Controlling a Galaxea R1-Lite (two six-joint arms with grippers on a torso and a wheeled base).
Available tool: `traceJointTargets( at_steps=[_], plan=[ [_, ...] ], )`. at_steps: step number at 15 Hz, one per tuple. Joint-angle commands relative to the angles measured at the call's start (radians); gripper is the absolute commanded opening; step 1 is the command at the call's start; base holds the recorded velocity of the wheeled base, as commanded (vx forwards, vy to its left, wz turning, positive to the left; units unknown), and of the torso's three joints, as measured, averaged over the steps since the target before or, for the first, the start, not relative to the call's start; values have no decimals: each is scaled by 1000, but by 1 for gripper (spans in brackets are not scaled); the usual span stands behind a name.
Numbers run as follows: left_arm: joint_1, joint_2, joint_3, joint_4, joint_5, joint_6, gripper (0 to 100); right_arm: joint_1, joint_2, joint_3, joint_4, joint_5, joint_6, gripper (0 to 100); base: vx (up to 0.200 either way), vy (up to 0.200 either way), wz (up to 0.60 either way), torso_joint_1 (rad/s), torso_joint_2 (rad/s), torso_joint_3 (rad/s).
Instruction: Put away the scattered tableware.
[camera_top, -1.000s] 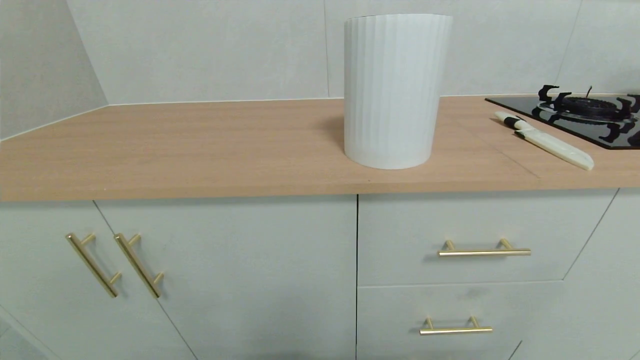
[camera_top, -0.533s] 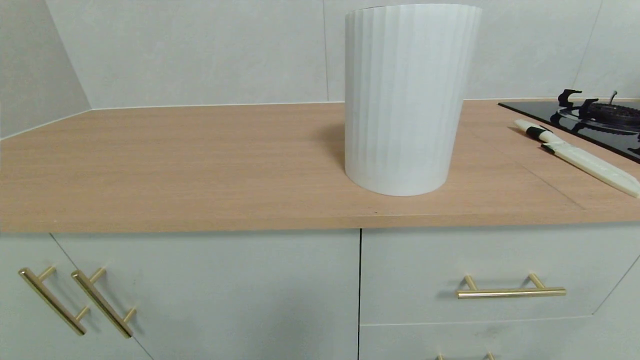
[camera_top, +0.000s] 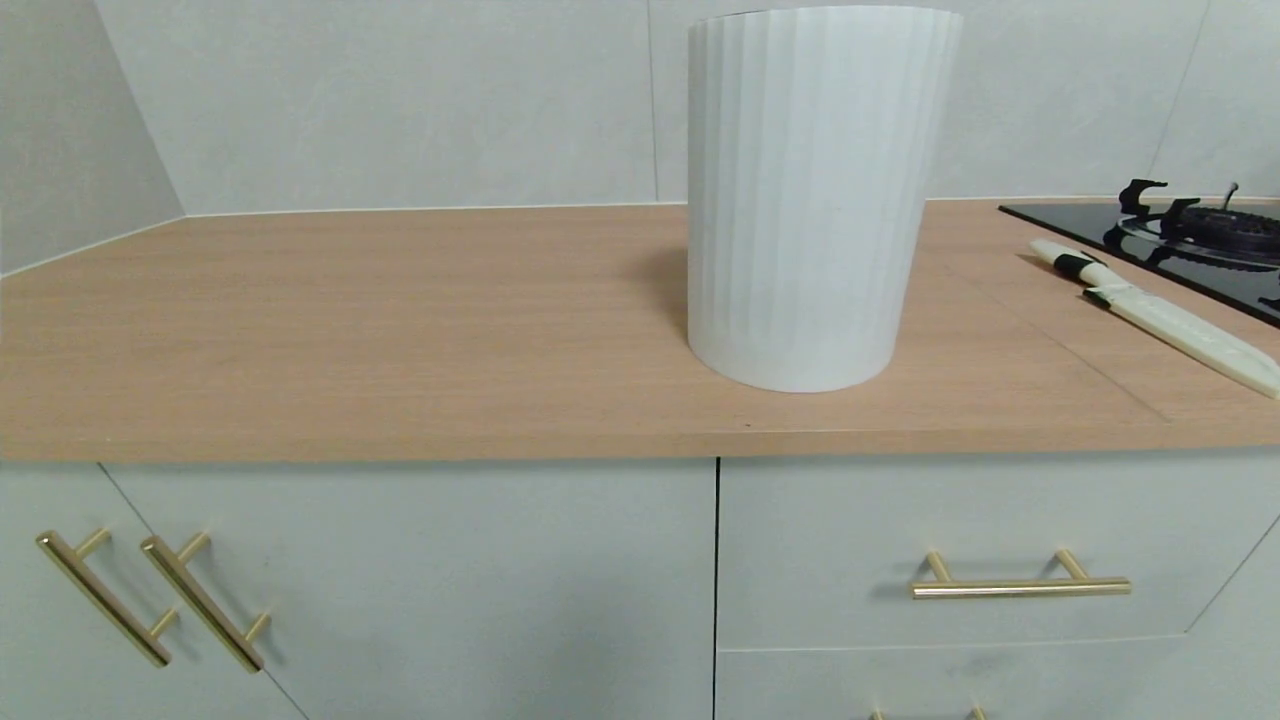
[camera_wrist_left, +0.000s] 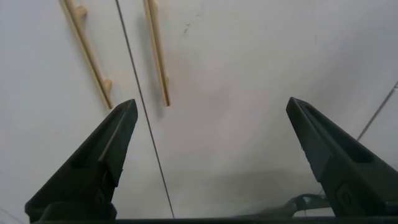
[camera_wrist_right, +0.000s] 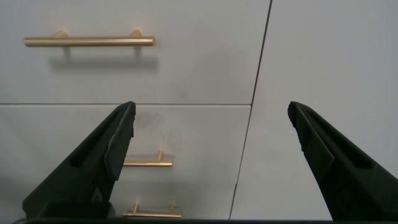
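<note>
A cream-bladed knife (camera_top: 1160, 315) lies flat at the right end of the wooden table (camera_top: 350, 330), its black-banded handle towards the wall, just beside the black gas hob (camera_top: 1200, 265). To its left, apart from it, a tall white ribbed container (camera_top: 810, 200) stands upright near the table's front edge. Lower down, the left gripper (camera_wrist_left: 211, 112) faces pale cabinet doors (camera_wrist_left: 249, 93) and the right gripper (camera_wrist_right: 211, 112) faces drawer fronts (camera_wrist_right: 124, 74) with brass bar handles (camera_wrist_right: 88, 42). Both sets of jaws are wide apart, holding nothing.
</note>
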Motion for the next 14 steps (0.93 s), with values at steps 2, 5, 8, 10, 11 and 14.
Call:
traceJointTargets(
  at_steps=[2, 5, 8, 10, 11, 14],
  plan=[
    [1, 0, 0, 0, 0, -1, 100, 0, 1, 0, -1, 0, 0, 100, 0, -100, 0, 1, 1, 1],
    [1, 0, 0, 0, 0, -1, 100, 0, 1, 0, 0, 0, 0, 100, 0, 0, 0, 0, 0, 0],
    [1, 0, 0, 0, 0, -1, 100, 0, 1, 0, -1, 0, -2, 100, 0, 0, 0, 0, 0, 0],
    [1, 0, 0, 0, 0, -1, 100, 0, 1, 0, -1, 0, -2, 100, 0, 0, 0, 0, 0, 0],
    [1, 0, 0, 0, 0, -1, 100, 0, 1, 0, 0, 0, -2, 100, 0, 0, 0, 0, 0, 0],
    [1, 0, 0, 0, 0, -3, 100, 0, 1, 0, -1, 0, -2, 100, 0, 0, 0, 0, 0, 0]
  ],
)
